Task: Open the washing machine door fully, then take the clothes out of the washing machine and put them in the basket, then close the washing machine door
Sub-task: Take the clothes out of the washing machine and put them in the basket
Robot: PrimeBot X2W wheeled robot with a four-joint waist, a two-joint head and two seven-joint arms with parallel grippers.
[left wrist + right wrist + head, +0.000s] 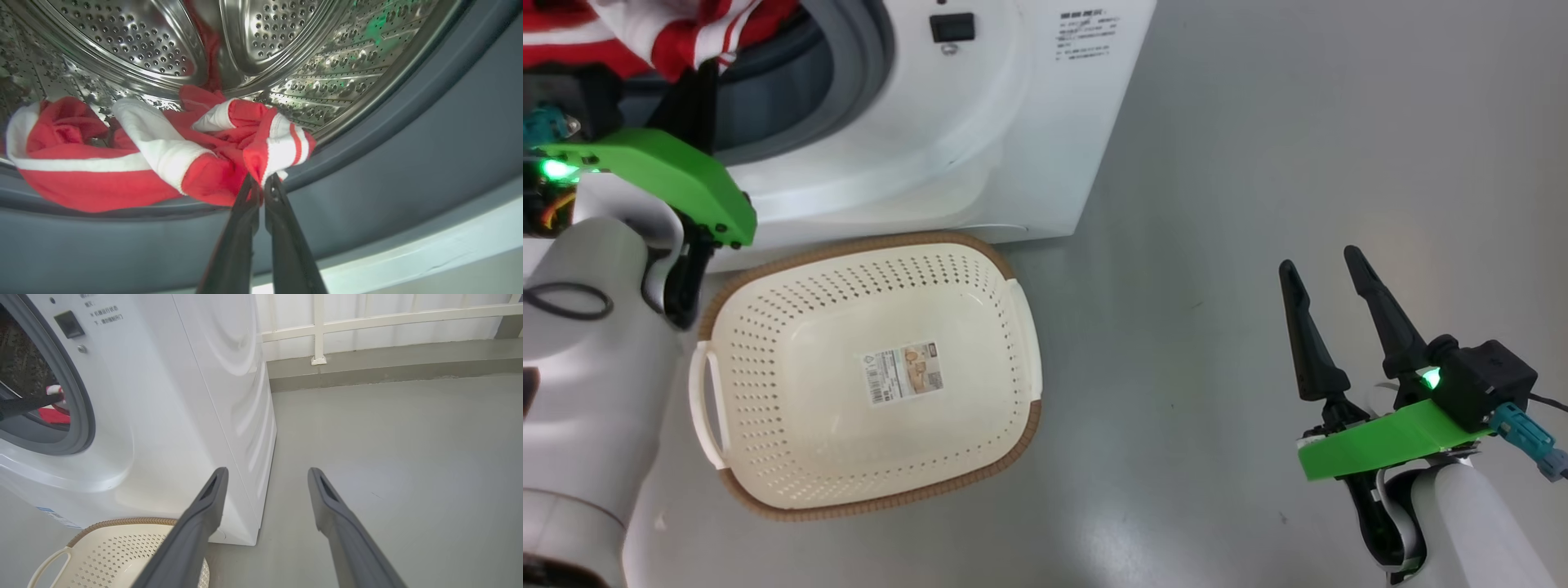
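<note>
**Left gripper pinches red clothes at the washing machine's mouth; basket on the floor in front**

A smooth grey floor (pixel 1258 163) runs to a pale wall with a white rail (pixel 367 318) behind the white washing machine (pixel 1013 122). The clothes (pixel 102 183) lie bunched on the lower lip of its grey gasket (pixel 408 143). Their long axis runs across the mouth of the steel drum (pixel 163 49), and a white-striped corner points outward. The left gripper (pixel 261 179) is clenched on that corner. The basket (pixel 866 245) sits mouth up just before the machine's front, its long axis roughly along that front. The right gripper (pixel 1319 257) hangs over the floor, well to the machine's side, fingers spread and grasping nothing.
</note>
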